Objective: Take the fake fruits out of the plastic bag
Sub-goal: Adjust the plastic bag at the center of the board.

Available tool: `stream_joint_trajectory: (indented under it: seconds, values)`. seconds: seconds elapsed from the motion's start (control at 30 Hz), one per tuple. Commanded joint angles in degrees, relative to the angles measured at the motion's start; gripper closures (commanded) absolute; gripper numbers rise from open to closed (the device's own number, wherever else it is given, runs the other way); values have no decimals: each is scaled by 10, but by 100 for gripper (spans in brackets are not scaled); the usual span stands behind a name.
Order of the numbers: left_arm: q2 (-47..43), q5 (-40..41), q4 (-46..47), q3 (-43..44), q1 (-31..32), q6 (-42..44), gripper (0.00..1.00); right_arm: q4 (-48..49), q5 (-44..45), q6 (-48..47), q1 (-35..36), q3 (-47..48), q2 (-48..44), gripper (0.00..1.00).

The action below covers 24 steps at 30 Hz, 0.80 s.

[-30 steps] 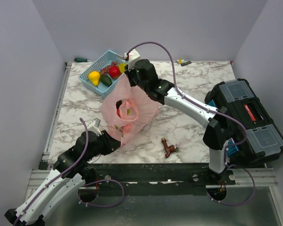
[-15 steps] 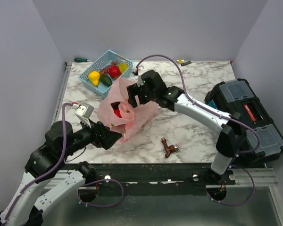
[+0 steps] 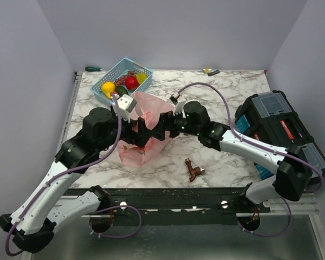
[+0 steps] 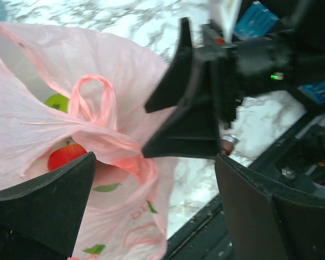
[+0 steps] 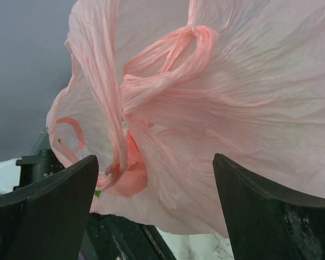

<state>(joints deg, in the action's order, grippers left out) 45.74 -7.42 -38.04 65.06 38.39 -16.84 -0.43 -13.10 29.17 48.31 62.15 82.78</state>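
Bag point(image 3: 134, 153) sits slumped left of worktop centre, just near of the basket point(image 3: 140, 65) in the far-left corner. Left gripper point(image 4: 154, 162): jaws wide apart, bag film between them, nothing pinched. Right gripper point(image 5: 155, 160): jaws also apart, facing the bag from the right side, not clamped. Red fruit point(image 4: 65, 156) and green fruit point(image 4: 57, 101) show through the film, inside the bag. Other fruits point(image 3: 131, 82) lie in the basket.
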Motion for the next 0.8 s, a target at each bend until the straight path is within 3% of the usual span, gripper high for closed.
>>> stream_joint_trajectory:
  seconds: [0.0,0.2,0.3,0.57,0.77]
  values:
    - [31,116,9,10,0,51,10,66,9,45,2,-26,-39,12]
    - [-7,68,66,-86,0,131,14,134,28,57,2,-84,-79,23]
    - [-8,56,83,-128,1,154,11,142,41,58,2,-94,-87,29]
    - [-13,86,106,-184,22,160,10,137,37,51,3,-94,-92,29]
    - [3,76,100,-179,29,166,13,125,51,33,2,-87,-90,29]
